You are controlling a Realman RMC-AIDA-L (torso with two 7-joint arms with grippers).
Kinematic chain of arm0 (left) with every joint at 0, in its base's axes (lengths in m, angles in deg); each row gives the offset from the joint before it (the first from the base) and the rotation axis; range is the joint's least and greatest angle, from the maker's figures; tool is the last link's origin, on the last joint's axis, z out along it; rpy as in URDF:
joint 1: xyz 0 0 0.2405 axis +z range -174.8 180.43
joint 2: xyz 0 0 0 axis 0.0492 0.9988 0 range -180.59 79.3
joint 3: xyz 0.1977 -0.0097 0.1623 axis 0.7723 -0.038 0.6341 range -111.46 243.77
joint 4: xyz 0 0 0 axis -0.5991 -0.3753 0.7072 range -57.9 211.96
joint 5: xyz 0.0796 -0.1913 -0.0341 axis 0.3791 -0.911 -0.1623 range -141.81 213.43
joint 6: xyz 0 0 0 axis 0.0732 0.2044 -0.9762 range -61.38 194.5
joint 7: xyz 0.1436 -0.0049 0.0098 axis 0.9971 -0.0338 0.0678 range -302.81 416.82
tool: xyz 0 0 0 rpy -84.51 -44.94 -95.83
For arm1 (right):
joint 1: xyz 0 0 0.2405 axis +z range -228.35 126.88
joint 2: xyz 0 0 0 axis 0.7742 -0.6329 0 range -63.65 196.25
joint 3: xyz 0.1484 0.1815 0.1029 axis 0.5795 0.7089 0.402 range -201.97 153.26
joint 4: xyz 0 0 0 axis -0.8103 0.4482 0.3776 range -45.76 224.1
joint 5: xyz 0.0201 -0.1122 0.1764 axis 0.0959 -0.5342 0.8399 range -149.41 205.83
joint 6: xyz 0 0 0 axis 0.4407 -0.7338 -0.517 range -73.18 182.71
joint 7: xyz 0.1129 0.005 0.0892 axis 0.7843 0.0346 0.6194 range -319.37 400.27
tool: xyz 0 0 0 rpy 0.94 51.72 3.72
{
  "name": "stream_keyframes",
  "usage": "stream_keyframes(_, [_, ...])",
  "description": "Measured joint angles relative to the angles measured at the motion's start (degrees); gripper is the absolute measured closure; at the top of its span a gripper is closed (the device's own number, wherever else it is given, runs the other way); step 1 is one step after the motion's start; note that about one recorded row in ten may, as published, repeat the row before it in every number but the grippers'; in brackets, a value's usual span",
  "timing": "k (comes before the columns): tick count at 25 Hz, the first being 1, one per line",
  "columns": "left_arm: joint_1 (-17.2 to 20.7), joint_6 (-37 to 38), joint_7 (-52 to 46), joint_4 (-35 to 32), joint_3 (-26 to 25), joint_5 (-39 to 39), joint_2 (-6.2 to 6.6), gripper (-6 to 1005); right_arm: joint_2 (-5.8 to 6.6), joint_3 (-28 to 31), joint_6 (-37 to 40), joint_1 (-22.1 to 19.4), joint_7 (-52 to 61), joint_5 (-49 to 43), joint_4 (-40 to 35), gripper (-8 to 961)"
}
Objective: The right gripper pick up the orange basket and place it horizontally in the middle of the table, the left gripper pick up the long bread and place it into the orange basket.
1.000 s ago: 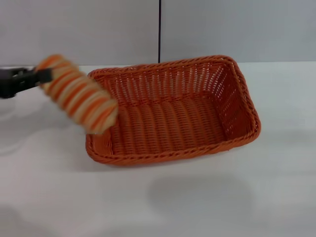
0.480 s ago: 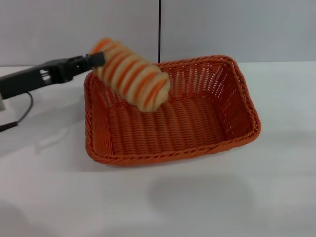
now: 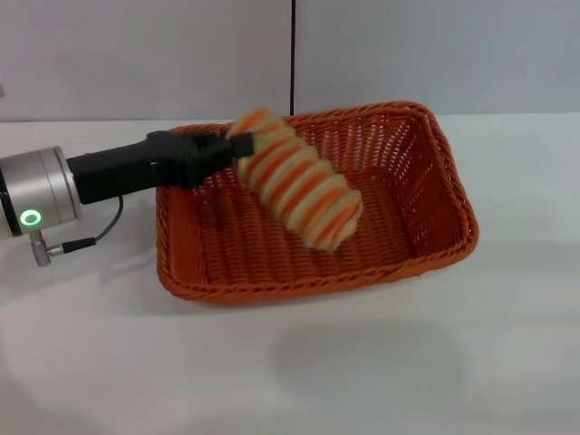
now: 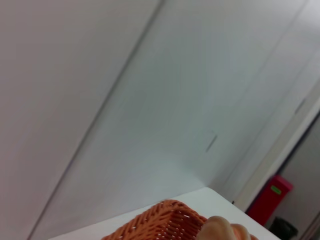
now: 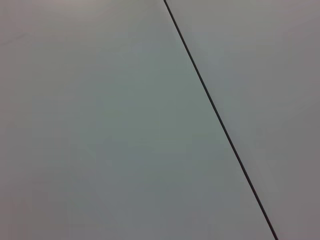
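Observation:
The orange basket (image 3: 426, 199) lies lengthwise across the middle of the white table (image 3: 362, 362). Over its inside hangs the long bread (image 3: 297, 180), striped orange and cream, tilted with its far end low toward the basket floor. My left gripper (image 3: 237, 148) reaches in from the left over the basket's rim and is shut on the loaf's upper end. In the left wrist view a corner of the basket (image 4: 160, 222) and the tip of the bread (image 4: 222, 231) show at the lower edge. The right gripper is out of view.
A grey wall with a dark vertical seam (image 3: 293, 54) stands behind the table. The right wrist view holds only that wall and seam (image 5: 220, 125). A red object (image 4: 267, 197) stands far off in the left wrist view.
My left gripper has carried the bread rightward and lower, from beside the basket's left end to over its middle. The basket has stayed put.

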Motion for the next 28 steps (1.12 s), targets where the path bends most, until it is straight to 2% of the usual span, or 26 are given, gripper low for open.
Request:
stream_keyframes(8, [1.31,-0.02,2.69,-0.89,1.8,-0.89,0.21,787,0.07,0.29,0.03,0.04,-0.22,-1.11,0.02,431])
stream_keyframes(13, [2.86,-0.52,2.8,-1.78,1.3,-1.78,0.31,563,0.09,0.37,0.23,0.17,-0.38,-1.39,0.02,431])
stream_keyframes(18, [3.58,-0.52,2.74,-2.65,1.28,-1.81,0.38,465,0.18,0.54,0.27,-0.28,-0.42,-1.39,0.02,431])
stream_keyframes(21, [7.88,1.64,2.65,-6.4,-2.81,-1.96,0.74,406,0.18,0.98,0.26,-0.75,-0.43,-1.39,0.01,431])
stream_keyframes(24, [7.88,1.64,2.65,-6.4,-2.81,-1.96,0.74,347,0.16,1.44,0.2,-1.1,-0.44,-1.39,0.01,431])
stream_keyframes(25, [10.17,4.87,4.13,-6.66,-10.34,-1.99,0.78,327,0.14,1.61,0.2,-1.19,-0.46,-1.39,0.01,431])
stream_keyframes(26, [11.3,7.45,6.4,-6.33,-14.84,-2.0,0.8,295,0.13,1.89,0.25,-1.24,-0.51,-1.39,0.01,431])
stream_keyframes(28, [11.3,7.45,6.4,-6.33,-14.84,-2.0,0.8,231,0.12,1.95,0.28,-1.24,-0.59,-1.39,0.01,431])
